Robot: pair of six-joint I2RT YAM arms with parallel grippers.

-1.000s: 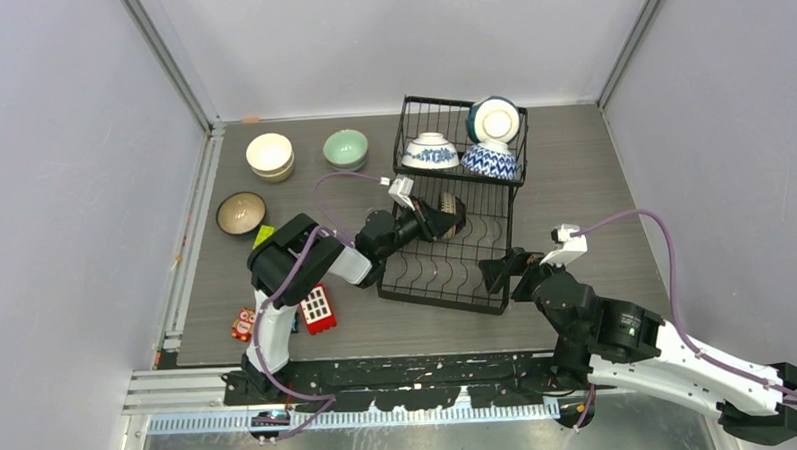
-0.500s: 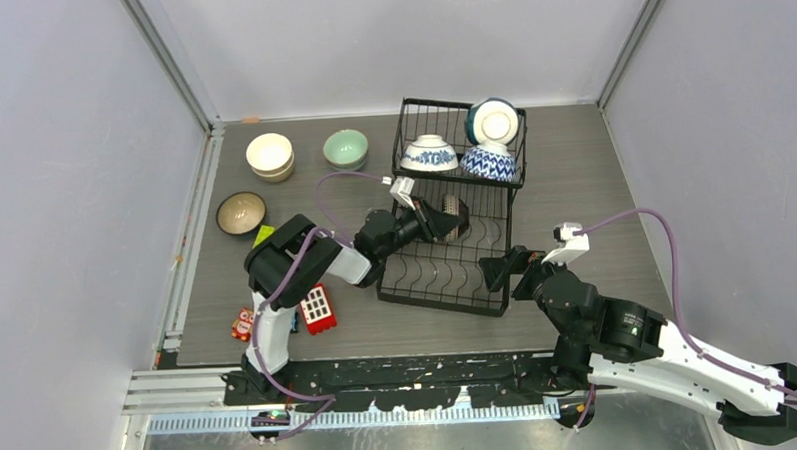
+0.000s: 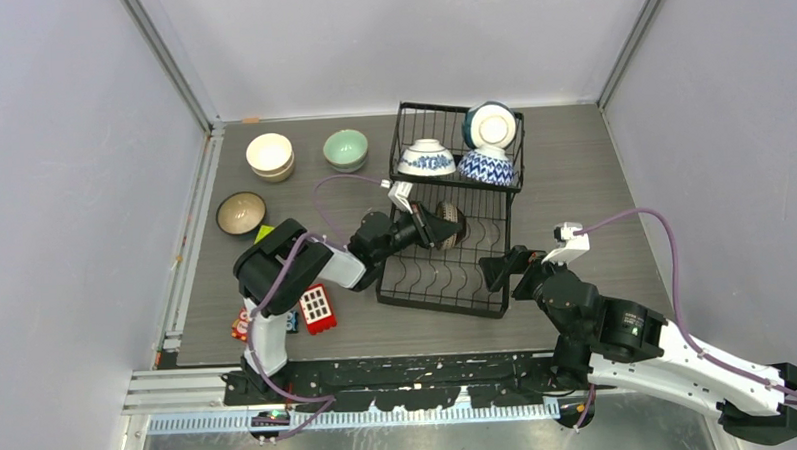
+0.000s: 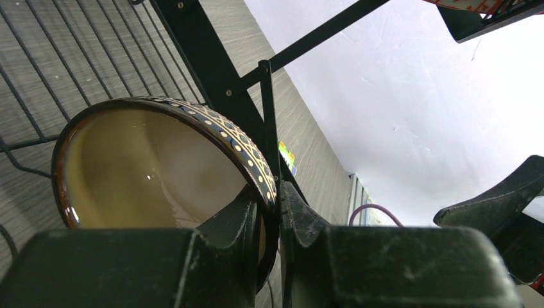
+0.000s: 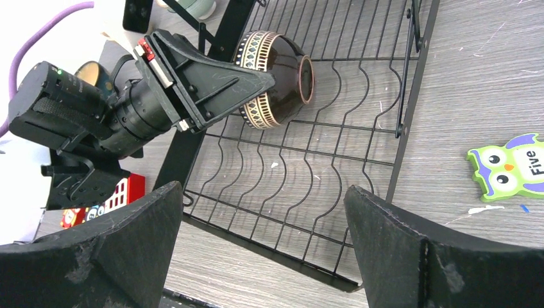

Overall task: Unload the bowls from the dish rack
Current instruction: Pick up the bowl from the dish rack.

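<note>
The black wire dish rack (image 3: 442,304) stands mid-table. My left gripper (image 3: 437,227) reaches into its lower tier and is shut on the rim of a dark brown bowl with a patterned band (image 3: 453,223). In the left wrist view, one finger is inside the cream-glazed bowl (image 4: 147,173) and the other outside. From the right wrist, this bowl (image 5: 276,70) lies on its side over the curved wires. Three bowls sit in the upper basket: blue-and-white (image 3: 425,158), blue patterned (image 3: 487,166) and teal, on edge (image 3: 492,126). My right gripper (image 3: 498,272) hangs open at the rack's front right corner, holding nothing.
Cream bowls (image 3: 270,154), a pale green bowl (image 3: 346,148) and a brown bowl (image 3: 241,212) stand on the table left of the rack. Toy blocks (image 3: 317,308) lie by the left arm's base. An owl block (image 5: 510,167) lies right of the rack.
The left arm has drawn back a little with the dark bowl in its grip. The whole rack has shifted slightly left with it. The right arm has not moved.
</note>
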